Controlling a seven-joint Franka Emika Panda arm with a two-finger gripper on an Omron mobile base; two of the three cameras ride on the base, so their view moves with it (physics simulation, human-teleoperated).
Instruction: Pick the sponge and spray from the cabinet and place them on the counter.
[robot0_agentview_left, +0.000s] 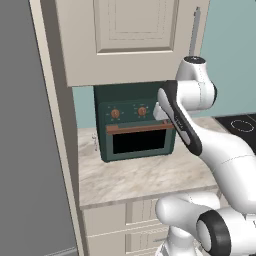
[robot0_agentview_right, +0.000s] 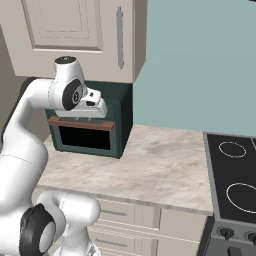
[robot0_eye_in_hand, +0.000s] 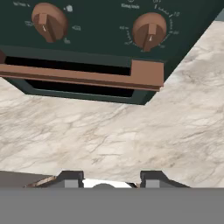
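1. The cabinet (robot0_agentview_left: 120, 40) fills the upper middle of the left base view with its door shut, the grey bar handle (robot0_agentview_left: 194, 31) running down its right edge; in the right base view the handle (robot0_agentview_right: 119, 37) sits upper centre
2. The sponge and spray cannot be seen; I judge they lie behind that closed door
3. The counter (robot0_agentview_left: 135, 177) spreads across the middle of the frame, the dark green oven (robot0_agentview_left: 136, 122) standing on it below the cabinet
4. The step in hand looks like opening the door: the hand should rise from in front of the oven to the handle, spread its fingers around the bar, then pull outward along the door's arc
5. The gripper (robot0_eye_in_hand: 111, 177) shows low in the hand view, aimed down at bare counter below the oven; its fingertips (robot0_eye_in_hand: 70, 177) stand moderately apart with nothing between them
6. Fingers are cut off at the hand view's bottom edge, but the hand is in sight in both base views
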